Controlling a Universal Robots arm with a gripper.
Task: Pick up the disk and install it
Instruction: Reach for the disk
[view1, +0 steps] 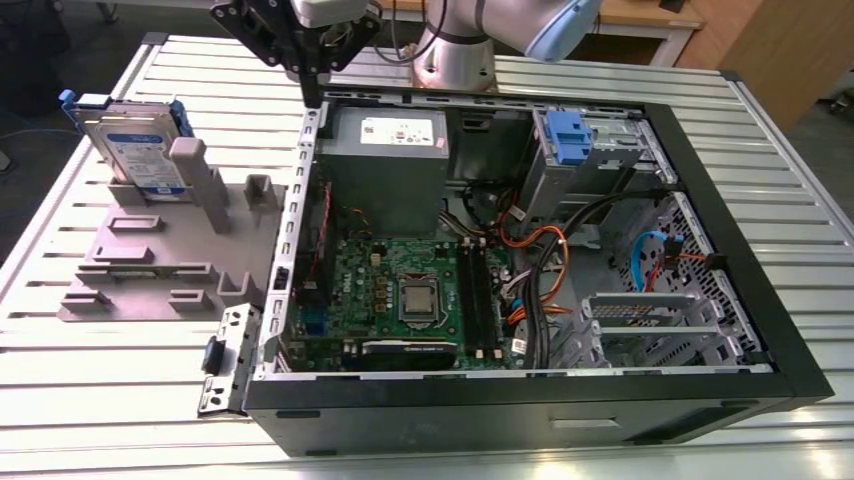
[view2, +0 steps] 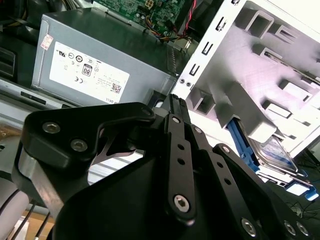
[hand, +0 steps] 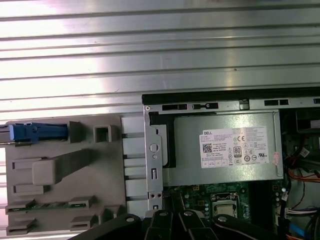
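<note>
1. Your claw (view1: 312, 88) hangs over the back wall of the computer case (view1: 534, 405), near the power supply (view1: 387, 150). Its fingers look clenched on nothing, though it's dark there, so take that as likely and not certain.
2. The disk (view1: 134, 150) stands upright in the grey fixture (view1: 160, 250), on the exterior view's left of the case and well apart from the claw.
3. I judge the reach needs the fingers spread before you descend, lined up across the disk's thin blue-framed edges rather than its label face.
4. Mind the tall post (view1: 194, 180) just beside the disk, and approach from straight above.
</note>
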